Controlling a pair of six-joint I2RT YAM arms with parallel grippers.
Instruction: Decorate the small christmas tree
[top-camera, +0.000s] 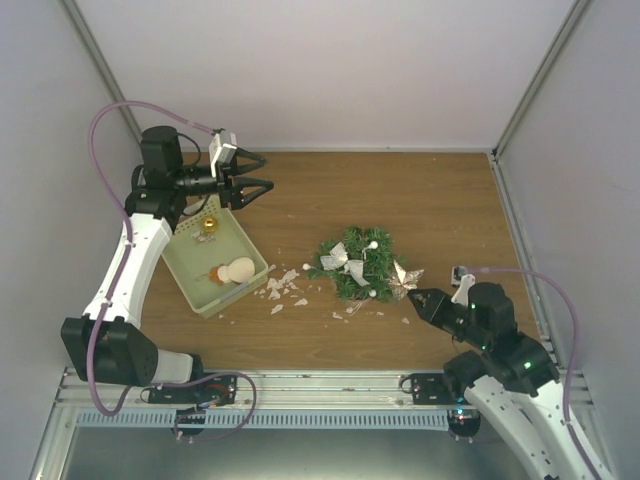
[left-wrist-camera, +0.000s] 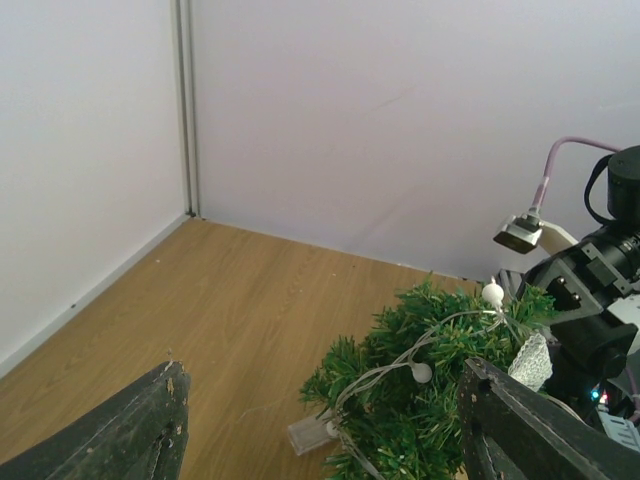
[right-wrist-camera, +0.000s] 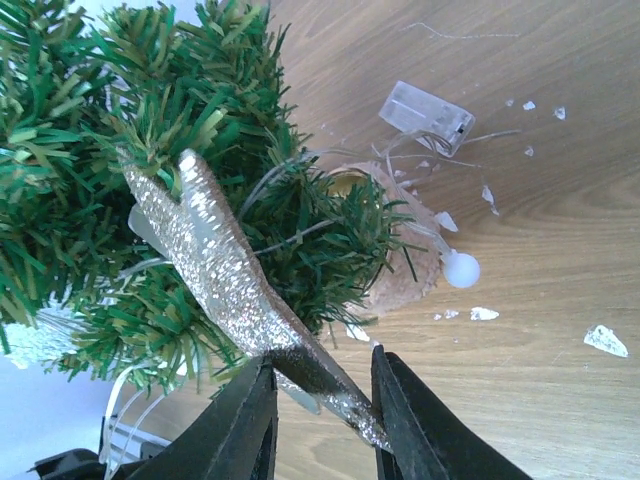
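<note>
The small christmas tree (top-camera: 358, 265) stands upright on the wooden table, strung with white bead lights and a silver bow (top-camera: 345, 258). Its brownish pot base (right-wrist-camera: 400, 255) shows in the right wrist view behind the branches (right-wrist-camera: 90, 150). A silver glitter star (right-wrist-camera: 215, 260) leans against the tree at its right (top-camera: 405, 280). My right gripper (right-wrist-camera: 322, 375) is closed around one point of this star, which touches both fingers; it is well above the table at the tree's right side (top-camera: 420, 298). My left gripper (top-camera: 255, 175) hangs open and empty above the table's back left, looking toward the tree (left-wrist-camera: 440, 400).
A pale green tray (top-camera: 195, 265) left of the tree holds a gold ball (top-camera: 209, 226) and a cream ornament (top-camera: 238, 270). White flakes (top-camera: 285, 290) lie scattered between tray and tree. The lights' clear battery box (right-wrist-camera: 425, 118) rests beside the pot. Walls enclose the table.
</note>
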